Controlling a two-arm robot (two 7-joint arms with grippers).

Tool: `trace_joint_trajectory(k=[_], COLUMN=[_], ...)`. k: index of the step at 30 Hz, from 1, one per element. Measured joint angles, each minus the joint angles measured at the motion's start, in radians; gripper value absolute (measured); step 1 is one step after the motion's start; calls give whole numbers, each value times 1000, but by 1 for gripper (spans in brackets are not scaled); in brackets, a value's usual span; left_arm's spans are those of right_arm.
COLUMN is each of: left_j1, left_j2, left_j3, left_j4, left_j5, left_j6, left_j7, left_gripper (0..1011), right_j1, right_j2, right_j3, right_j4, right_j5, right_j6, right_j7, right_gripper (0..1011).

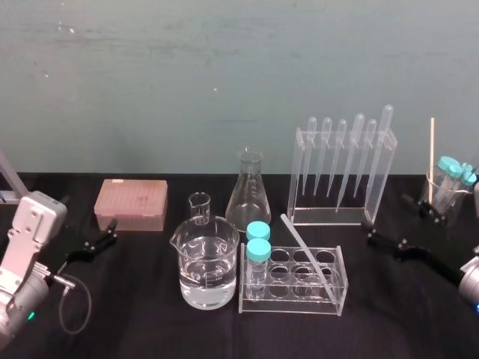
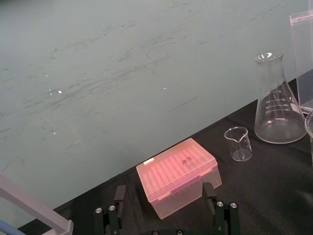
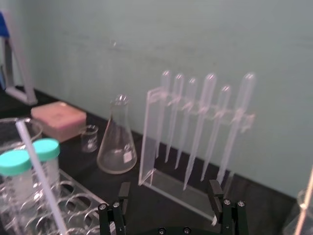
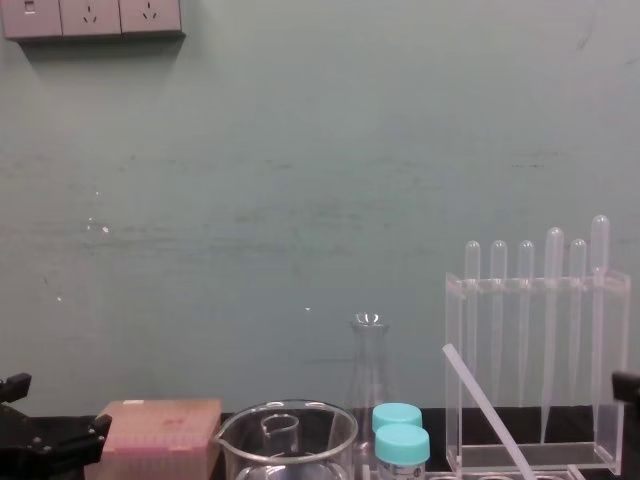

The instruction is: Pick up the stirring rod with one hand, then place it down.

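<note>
Task status: not begun; both the pick and the set-down are outstanding. The right gripper (image 1: 372,233) hangs low over the black table (image 1: 150,321) at the right, near the pipette rack's near-right corner, fingers apart and empty. The left gripper (image 1: 101,235) sits at the far left beside the pink tip box (image 1: 131,204), fingers likewise apart and holding nothing. The stirring rod (image 1: 307,250) rests slanted in the tube rack (image 1: 329,299) at centre, its upper end pointing far-left and its lower end down in a well at the rack's near-right side, free of both grippers. The right gripper is the closer of the two and appears better placed for the pick. Surroundings, by size: the pipette rack (image 1: 299,176) with six bulb-topped pipettes (image 1: 358,149) stands just behind the rod, limiting approach from the far side. The large beaker (image 1: 206,262), part full of clear liquid, stands just left of the tube rack. The conical flask (image 1: 248,193) is behind it, close to the rod's raised end. A jar (image 1: 447,196) of capped tubes and a wooden stick (image 1: 432,146) stands far right, behind the right arm. A small beaker (image 1: 199,206) stands behind the large one. Two teal-capped tubes (image 1: 258,250) occupy the tube rack's left column, beside the rod. Judgement: a grip on the rod's upper length looks least obstructed.
</note>
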Motion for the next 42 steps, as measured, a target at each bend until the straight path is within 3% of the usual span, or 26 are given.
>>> trace_joint_trajectory(k=[42], left_j1=[0], left_j2=[0], left_j3=[0], left_j4=[0], left_j5=[0], left_j6=[0], left_j7=[0], left_gripper=[1000], right_j1=[0], right_j2=[1], right_j3=[-2], right_j4=[1], right_j5=[-1], right_j6=[2], right_j7=[6], right_gripper=[1003])
